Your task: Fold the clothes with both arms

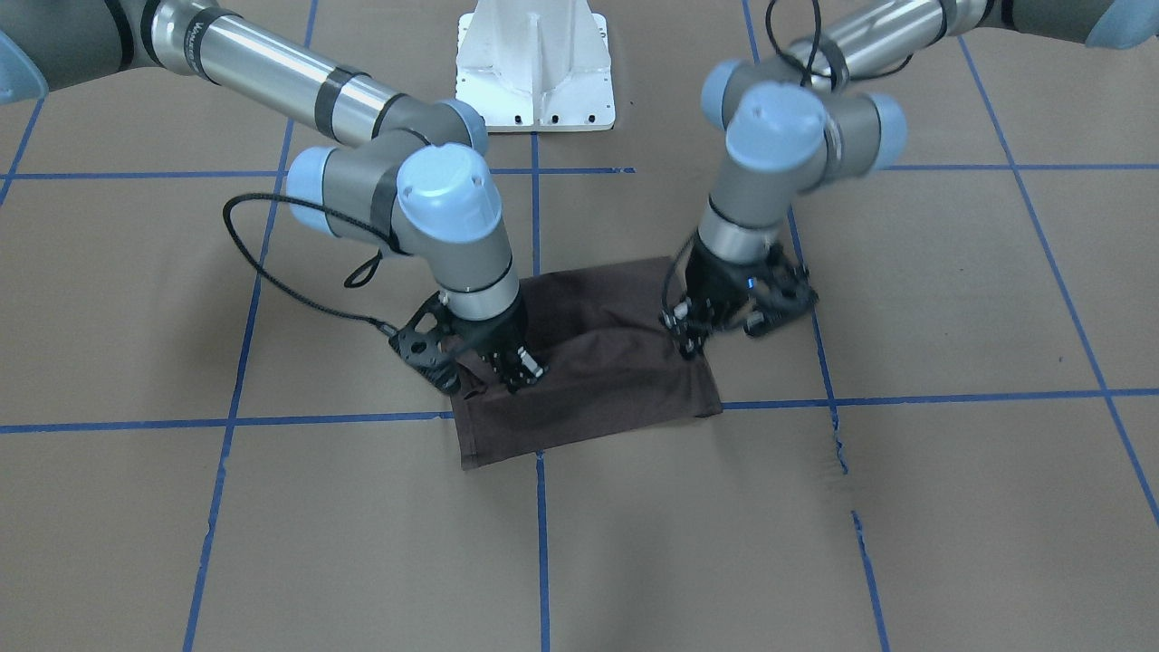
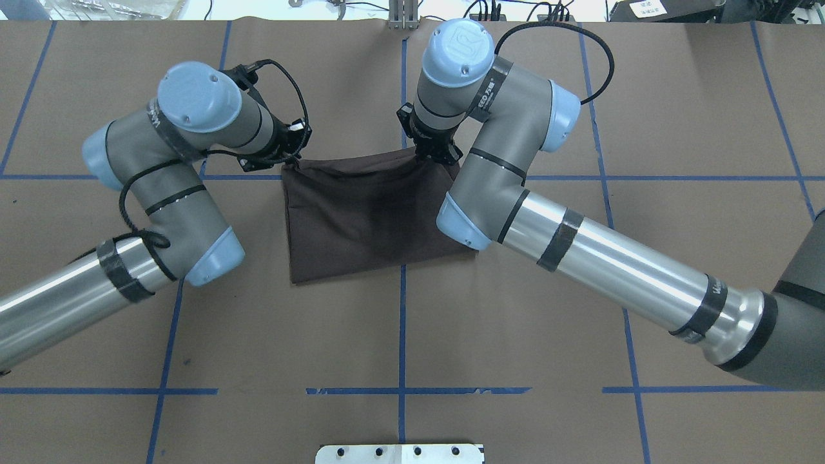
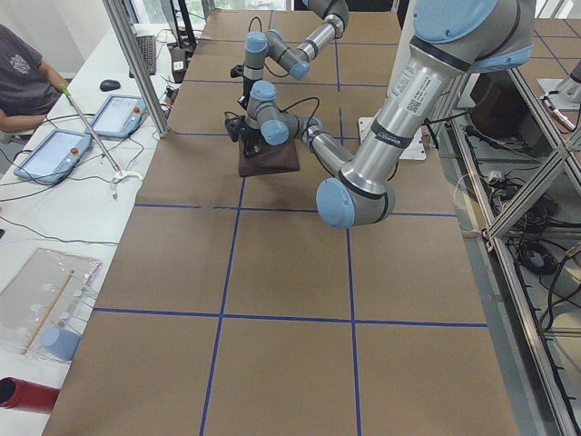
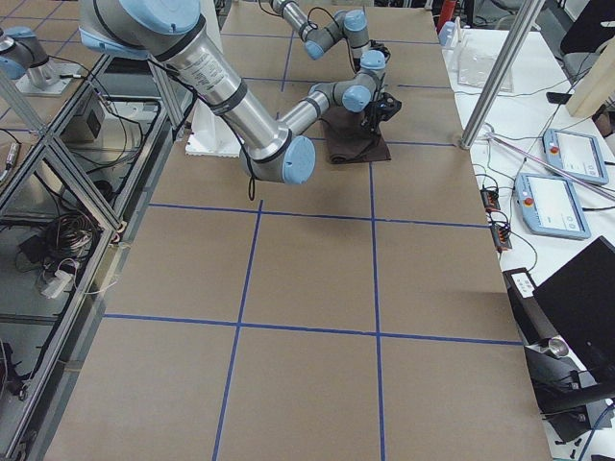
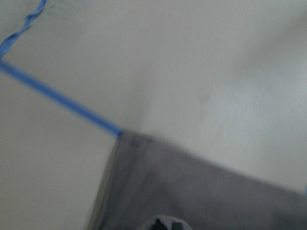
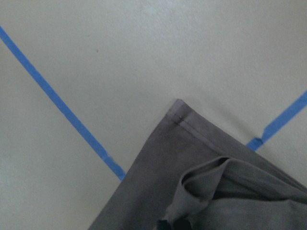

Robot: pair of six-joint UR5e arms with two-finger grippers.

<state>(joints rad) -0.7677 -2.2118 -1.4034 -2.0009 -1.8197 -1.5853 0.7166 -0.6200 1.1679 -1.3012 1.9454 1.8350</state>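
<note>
T-shirt [image 2: 361, 212] corners sit pinched in left hand [image 2: 291, 160] and right hand [image 2: 441, 156].

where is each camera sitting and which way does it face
Front-facing: across the table, facing the robot, steeply down; left arm on view's right, right arm, pedestal base, T-shirt.
Overhead: behind the robot, looking forward and down; both arms.
Exterior left: table's left end, looking along it; left arm near.
Exterior right: table's right end; right arm near.
Left wrist: looks down on T-shirt corner, blurred; gripper hardly visible.
Right wrist: looks down on a bunched T-shirt corner.
Shared: front-facing and overhead show left gripper and right gripper at the T-shirt, mirrored.
</note>
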